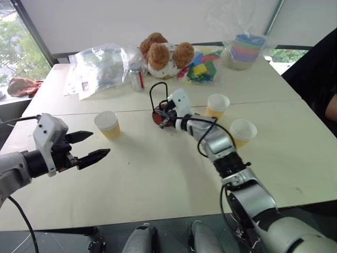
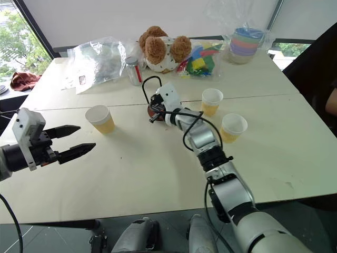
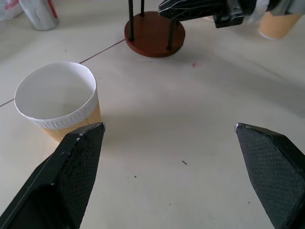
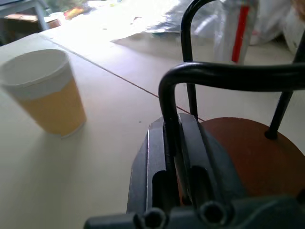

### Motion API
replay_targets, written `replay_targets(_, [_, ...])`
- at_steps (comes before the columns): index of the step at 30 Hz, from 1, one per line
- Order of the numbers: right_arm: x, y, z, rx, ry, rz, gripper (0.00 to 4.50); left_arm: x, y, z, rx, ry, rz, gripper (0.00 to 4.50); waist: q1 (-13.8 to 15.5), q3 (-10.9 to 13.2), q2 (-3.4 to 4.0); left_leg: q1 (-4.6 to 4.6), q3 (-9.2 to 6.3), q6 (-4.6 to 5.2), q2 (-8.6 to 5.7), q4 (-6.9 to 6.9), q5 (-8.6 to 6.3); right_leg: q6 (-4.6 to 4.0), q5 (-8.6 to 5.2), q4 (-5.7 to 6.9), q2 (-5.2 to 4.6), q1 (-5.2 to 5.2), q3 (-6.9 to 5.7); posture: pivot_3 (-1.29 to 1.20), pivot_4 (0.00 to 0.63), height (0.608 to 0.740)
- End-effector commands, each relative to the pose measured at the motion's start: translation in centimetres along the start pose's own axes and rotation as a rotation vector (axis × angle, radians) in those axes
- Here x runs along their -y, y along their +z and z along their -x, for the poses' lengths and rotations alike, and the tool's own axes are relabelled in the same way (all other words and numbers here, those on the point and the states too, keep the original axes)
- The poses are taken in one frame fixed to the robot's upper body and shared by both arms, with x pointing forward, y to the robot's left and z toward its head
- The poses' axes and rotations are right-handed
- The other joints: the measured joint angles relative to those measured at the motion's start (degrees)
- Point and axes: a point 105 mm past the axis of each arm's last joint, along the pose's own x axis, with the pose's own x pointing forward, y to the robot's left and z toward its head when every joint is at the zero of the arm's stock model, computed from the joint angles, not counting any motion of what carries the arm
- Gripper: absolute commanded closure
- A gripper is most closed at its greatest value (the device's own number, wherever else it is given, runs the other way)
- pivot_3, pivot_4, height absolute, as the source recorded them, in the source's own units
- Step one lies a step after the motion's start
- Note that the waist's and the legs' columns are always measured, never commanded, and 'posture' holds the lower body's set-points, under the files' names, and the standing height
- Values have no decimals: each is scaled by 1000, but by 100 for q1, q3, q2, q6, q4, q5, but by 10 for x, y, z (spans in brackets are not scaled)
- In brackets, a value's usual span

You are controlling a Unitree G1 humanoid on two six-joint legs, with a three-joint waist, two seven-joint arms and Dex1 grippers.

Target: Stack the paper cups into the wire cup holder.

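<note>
Three paper cups stand upright on the white table: one at the left (image 1: 107,125), two at the right (image 1: 217,105) (image 1: 243,132). Between them is the wire cup holder (image 1: 158,95), black loops on a reddish-brown disc base (image 3: 155,34). My right gripper (image 1: 164,118) is at its base, shut on one of its upright wires (image 4: 172,125). My left gripper (image 1: 100,143) hovers open near the table's left front, with nothing between its fingers. The left cup (image 3: 57,100) is just ahead of one left finger (image 3: 71,171).
Along the far edge lie a clear plastic bag (image 1: 100,66), a small can (image 1: 137,78), a teddy bear (image 1: 160,52), coloured pieces (image 1: 200,68) and a wrapped pastel cup stack (image 1: 245,50). A person's dark sleeve (image 1: 324,79) is at the right edge.
</note>
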Motion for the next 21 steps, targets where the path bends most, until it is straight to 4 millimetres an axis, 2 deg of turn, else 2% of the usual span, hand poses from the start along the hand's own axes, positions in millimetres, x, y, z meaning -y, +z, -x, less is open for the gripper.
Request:
replay_targets(1, [-21,30,38,87,304,113,4424,2,9,4,21,-15,-31,0,4,0,-1,0,0,3,0,0,-2,0,0,0,0,2,0,0,150,740])
replay_targets(4, [-35,26,72,47,503,101,4424,8,7,5,8,-55,-20,0,10,-1,-2,2,0,38,1,1,-22,1,0,-5,0,7,-2,0,150,740])
replay_targets(8, [-51,15,91,7,604,-2,4424,17,7,4,6,-107,1,0,-32,0,-2,8,8,39,12,1,-22,-4,-3,-13,-4,13,2,0,150,740])
replay_targets(16, [-71,-4,89,4,570,-112,4424,24,4,3,-12,-134,24,0,35,0,-3,9,5,36,15,3,-22,-12,-7,-7,-8,13,5,0,150,740])
replay_targets(20, [-74,-8,86,10,535,-132,4424,22,4,1,-15,-130,26,0,29,0,-3,8,5,35,14,4,-21,-12,-7,-8,-9,13,6,0,150,740])
replay_targets(21, [-75,-9,85,7,527,-137,4122,22,4,0,-15,-131,25,0,29,0,-3,8,5,35,14,4,-21,-12,-7,-8,-9,13,6,0,150,740])
